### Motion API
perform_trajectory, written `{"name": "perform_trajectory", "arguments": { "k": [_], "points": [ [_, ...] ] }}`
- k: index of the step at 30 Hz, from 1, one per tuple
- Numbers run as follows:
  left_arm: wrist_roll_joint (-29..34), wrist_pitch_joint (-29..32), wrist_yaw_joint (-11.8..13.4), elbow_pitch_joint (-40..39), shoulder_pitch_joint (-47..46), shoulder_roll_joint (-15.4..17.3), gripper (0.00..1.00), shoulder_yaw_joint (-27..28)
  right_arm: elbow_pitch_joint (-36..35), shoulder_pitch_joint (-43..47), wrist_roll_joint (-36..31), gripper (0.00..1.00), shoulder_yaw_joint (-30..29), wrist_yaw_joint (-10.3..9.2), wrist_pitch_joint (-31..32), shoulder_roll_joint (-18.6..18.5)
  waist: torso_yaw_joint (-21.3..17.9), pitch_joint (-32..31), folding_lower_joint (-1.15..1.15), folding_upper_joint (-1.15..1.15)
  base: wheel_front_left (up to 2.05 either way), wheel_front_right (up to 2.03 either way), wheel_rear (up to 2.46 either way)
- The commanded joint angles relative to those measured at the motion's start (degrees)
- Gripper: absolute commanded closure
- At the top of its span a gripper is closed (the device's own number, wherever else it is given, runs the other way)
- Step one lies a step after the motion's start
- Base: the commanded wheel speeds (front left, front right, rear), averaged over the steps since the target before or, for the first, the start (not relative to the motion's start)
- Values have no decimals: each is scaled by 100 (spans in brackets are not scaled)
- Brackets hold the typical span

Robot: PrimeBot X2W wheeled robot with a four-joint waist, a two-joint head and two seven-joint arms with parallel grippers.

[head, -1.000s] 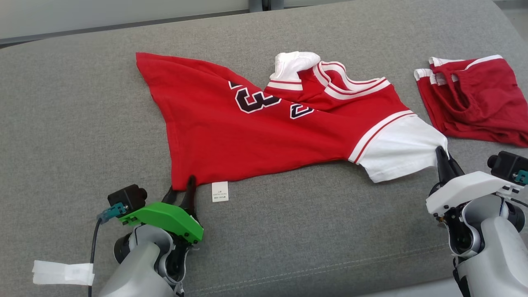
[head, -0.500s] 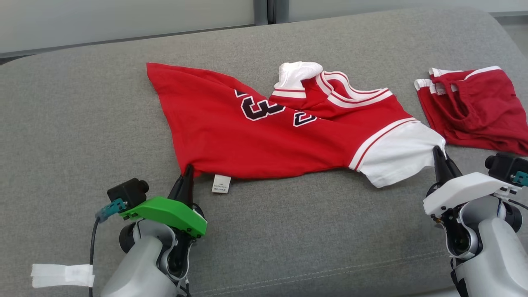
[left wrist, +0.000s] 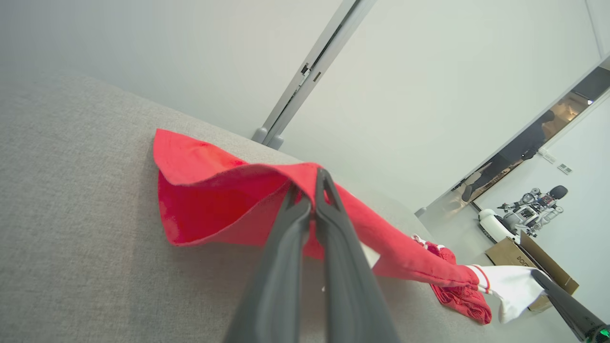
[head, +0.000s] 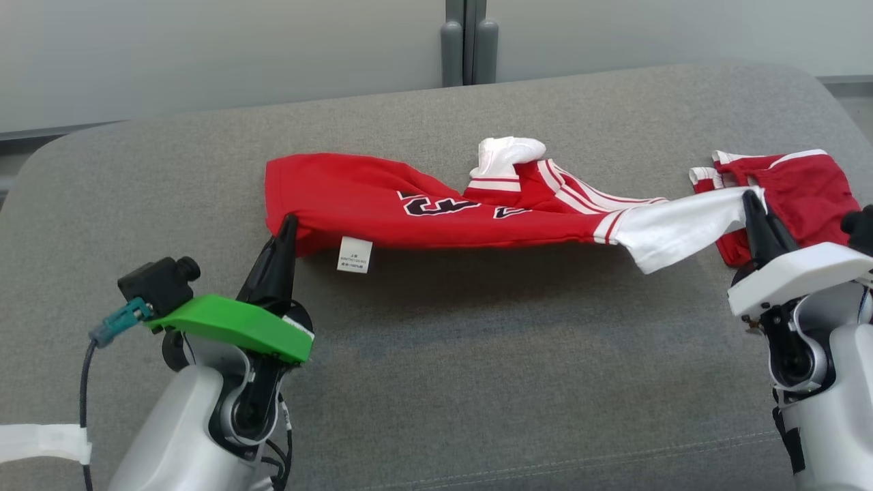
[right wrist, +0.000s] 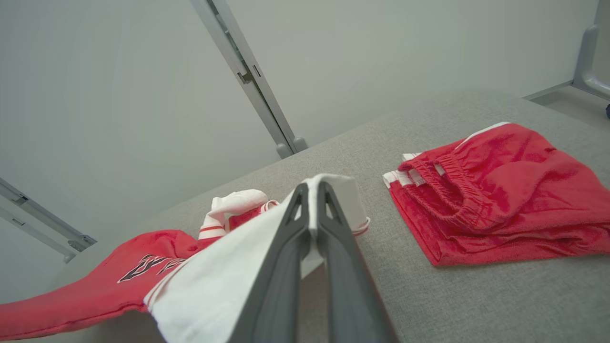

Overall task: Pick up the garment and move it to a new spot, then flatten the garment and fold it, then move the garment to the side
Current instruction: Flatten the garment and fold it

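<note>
At lower left, our left gripper [head: 288,225] is clamped tight on the hem corner of the red shirt [head: 436,221]. The shirt hangs stretched across mid-frame, its near edge clear of the grey couch [head: 477,368]. At right, our right gripper [head: 749,201] pinches its white sleeve [head: 675,228]. The shirt's long axis runs left to right, one arm at each end.
</note>
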Motion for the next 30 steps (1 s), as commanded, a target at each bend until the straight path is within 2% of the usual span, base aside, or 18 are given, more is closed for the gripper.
{"name": "perform_trajectory", "arguments": {
  "k": [1,8,14,24,30],
  "points": [
    [-58,187,121,-360,-26,130,100,51,-126,-174,-65,100,-30,-2,51,-68,53,-209,0,0,0,0,0],
    [-76,1081,697,-1864,-720,658,100,249,-692,-890,-244,100,-85,-2,296,-121,22,-494,0,0,0,0,0],
    [-32,1559,944,-2421,-1236,869,100,277,-1157,-1281,-345,100,-138,-2,468,-135,-31,-542,0,0,0,0,0],
    [16,2250,1138,-2954,-1910,1115,100,188,-1805,-1939,-518,100,-104,-2,1000,-222,-217,-467,0,0,0,0,0],
    [17,2575,1230,-3053,-2324,1215,100,174,-1886,-2445,-611,100,77,-2,1325,-314,-234,-232,0,0,0,0,0]
  ]
}}
